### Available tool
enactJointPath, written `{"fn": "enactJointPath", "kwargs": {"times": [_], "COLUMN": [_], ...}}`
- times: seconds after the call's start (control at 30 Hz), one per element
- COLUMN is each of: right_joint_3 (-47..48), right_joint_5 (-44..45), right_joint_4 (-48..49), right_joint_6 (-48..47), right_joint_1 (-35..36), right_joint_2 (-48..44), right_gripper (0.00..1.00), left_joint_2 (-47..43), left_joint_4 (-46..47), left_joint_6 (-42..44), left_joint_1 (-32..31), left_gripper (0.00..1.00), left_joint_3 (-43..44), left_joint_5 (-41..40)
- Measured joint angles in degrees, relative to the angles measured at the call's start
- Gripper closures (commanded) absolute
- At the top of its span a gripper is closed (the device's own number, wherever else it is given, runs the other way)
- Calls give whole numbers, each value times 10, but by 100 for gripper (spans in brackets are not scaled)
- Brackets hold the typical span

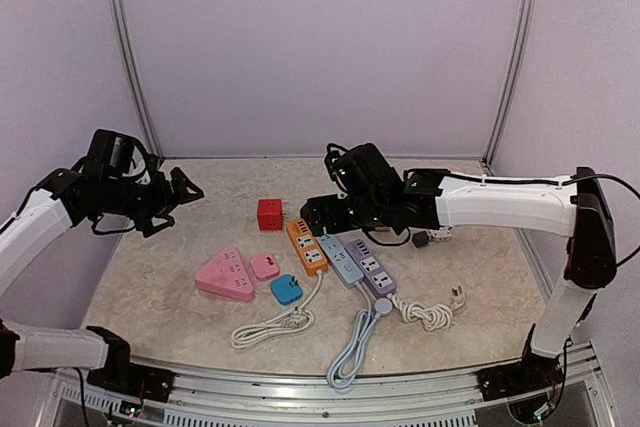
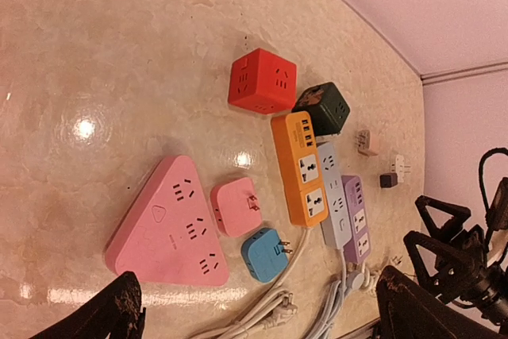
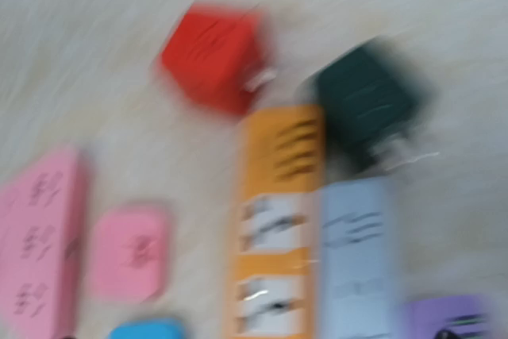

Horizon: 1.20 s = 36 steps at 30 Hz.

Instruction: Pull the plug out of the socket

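Left jaws spread wide, empty, above the tabletop, right jaws over dark green cube socket beside orange power strip, their state I cannot tell

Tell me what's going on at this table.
Neither robot arm is gripping anything right now. The left hand hovers at the left side, open and empty. The right hand hangs by the orange strip and the dark green cube, looking open with nothing in it. Its own camera view is blurred.
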Motion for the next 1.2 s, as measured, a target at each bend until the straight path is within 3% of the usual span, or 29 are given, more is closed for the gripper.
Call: {"fn": "enactJointPath", "kwargs": {"times": [0.23, 0.43, 0.7, 0.8, 0.93, 1.2], "right_joint_3": [-190, -400, -577, -634, -689, -724], "right_joint_5": [100, 211, 196, 157, 123, 90], "right_joint_4": [115, 246, 393, 448, 532, 760], "right_joint_6": [-16, -101, -213, -218, -221, -257], "right_joint_1": [-97, -153, -395, -503, -595, -608], "right_joint_2": [-185, -344, -497, -497, -435, -265], "right_gripper": [1, 0, 0, 0, 0, 0], "left_joint_2": [-18, -8, -9, -8, -9, -53], "left_joint_4": [-25, -13, 158, 200, 249, 363], "left_joint_6": [25, 40, 128, 144, 152, 160], "left_joint_1": [25, 157, 306, 311, 311, 311], "left_gripper": [1, 1, 1, 1, 1, 1], "left_joint_3": [30, 14, -142, -172, -176, -262], "left_joint_5": [-52, -57, 29, 30, 19, -13]}}
